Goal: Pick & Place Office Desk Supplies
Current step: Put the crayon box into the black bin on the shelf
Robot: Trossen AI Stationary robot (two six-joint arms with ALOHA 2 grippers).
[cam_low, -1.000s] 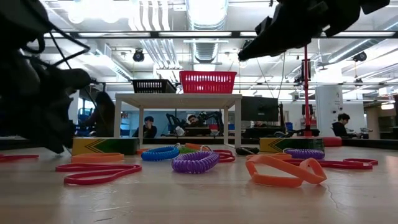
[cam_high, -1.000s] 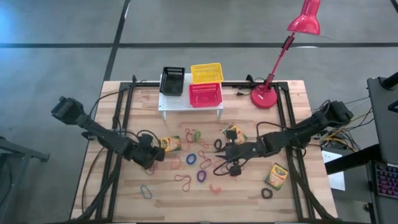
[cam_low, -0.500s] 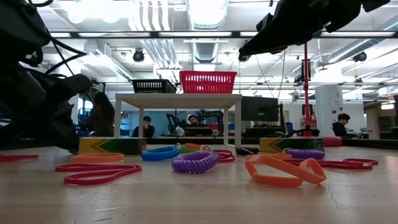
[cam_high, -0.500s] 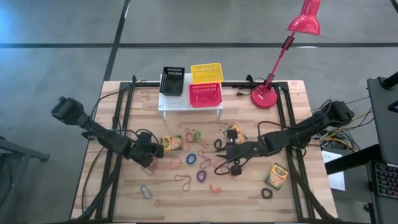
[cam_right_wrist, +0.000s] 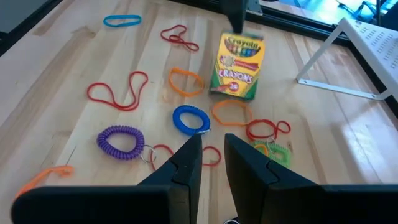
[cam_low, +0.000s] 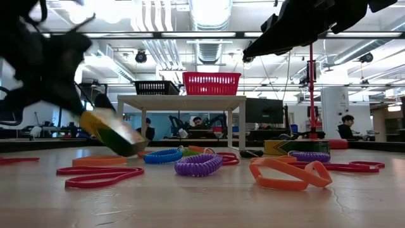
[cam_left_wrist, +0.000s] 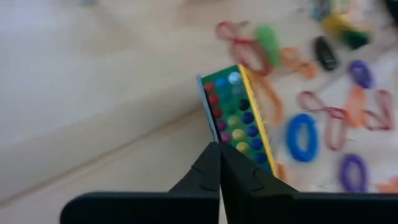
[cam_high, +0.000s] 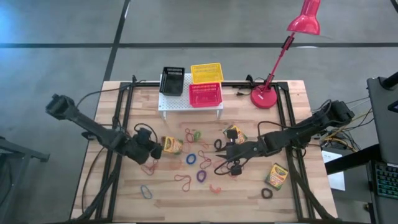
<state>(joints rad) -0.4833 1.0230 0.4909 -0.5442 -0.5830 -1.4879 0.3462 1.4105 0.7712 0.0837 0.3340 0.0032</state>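
Gripping: left end effector [cam_high: 155, 149] closed on the end of a small yellow-and-green cardboard crayon box [cam_high: 171, 145], at the counter's left-centre.
Box attitude: tilted in the low view [cam_low: 112, 133], one end raised off the pale wooden plank counter [cam_high: 112, 106].
Left wrist view: the two dark fingers meet at the box's end [cam_left_wrist: 239, 118], its coloured dots facing the camera.
Right end effector: [cam_high: 219, 145] at mid-counter, hovering above scattered thin coloured elastic loops [cam_high: 191, 159]; fingers a narrow gap apart, nothing between them [cam_right_wrist: 211, 158].
Other crayon boxes: one near the right end effector [cam_high: 235, 134], one near the right front edge [cam_high: 275, 176].
Baskets: black [cam_high: 172, 81], yellow [cam_high: 206, 73] and pink-red [cam_high: 205, 94] small plastic baskets on a white perforated metal rack [cam_high: 168, 102] at the back.
Lamp: red desk lamp [cam_high: 267, 96] at the back right.
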